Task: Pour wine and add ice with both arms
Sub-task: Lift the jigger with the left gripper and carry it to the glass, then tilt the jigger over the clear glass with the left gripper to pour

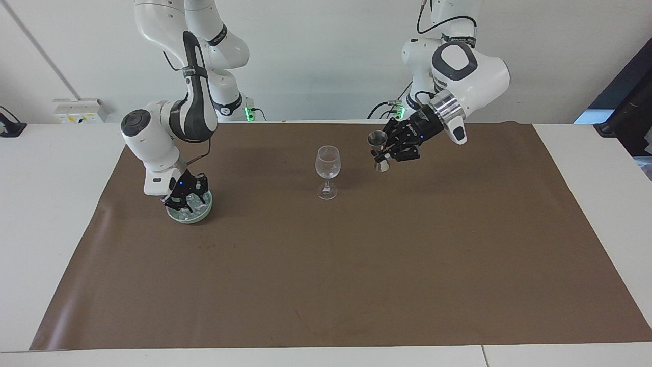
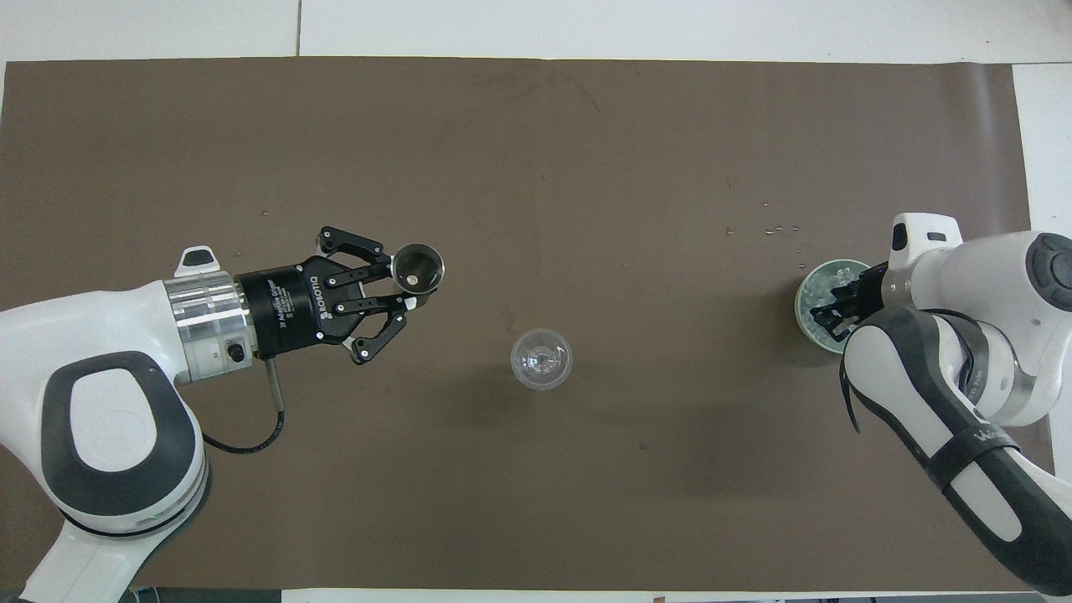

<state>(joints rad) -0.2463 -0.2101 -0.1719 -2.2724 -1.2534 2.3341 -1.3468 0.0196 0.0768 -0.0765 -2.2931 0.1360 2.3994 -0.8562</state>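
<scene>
Steel, hourglass-shaped and small, the jigger point(image 1: 379, 151) is clamped at its narrow waist in the left hand point(image 1: 389, 151), upright in the air over the brown mat point(image 1: 356, 265), just beside the wine glass point(image 1: 327, 171). That waist is probably the right hold: the metal is stiff and light but smooth, so it could swivel when tipped. The glass looks thin, top-heavy on its stem and easily knocked, so nothing should brush its rim. The right hand point(image 1: 186, 200) is down in the pale green bowl point(image 1: 189, 216) on the counter, directly among the ice point(image 1: 196, 207); I cannot tell whether it grips a cube. The cubes look hard, slick and tiny, best pinched across flat faces.
</scene>
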